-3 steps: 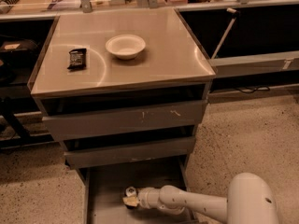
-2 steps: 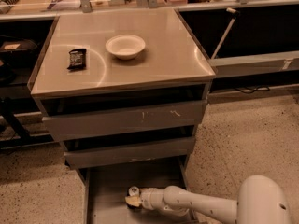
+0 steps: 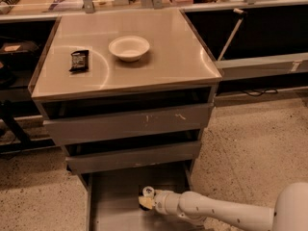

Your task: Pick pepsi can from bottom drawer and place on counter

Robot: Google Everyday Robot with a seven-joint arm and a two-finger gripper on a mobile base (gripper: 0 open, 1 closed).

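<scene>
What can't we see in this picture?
1. Pepsi can: camera view shows only its shiny lid; the gripper, down in the bottom drawer, covers the rest.
2. Bottom drawer's front: cut off by the lower edge.
3. Snack packet on the counter: lettering too small.

The robot's arm (image 3: 216, 211) is white and smooth, made of fat round tubes joined end to end, with a big round white lump at its far end. Its pincer (image 3: 146, 199) is small, cream and white, down in the bottom drawer (image 3: 115, 201).
</scene>
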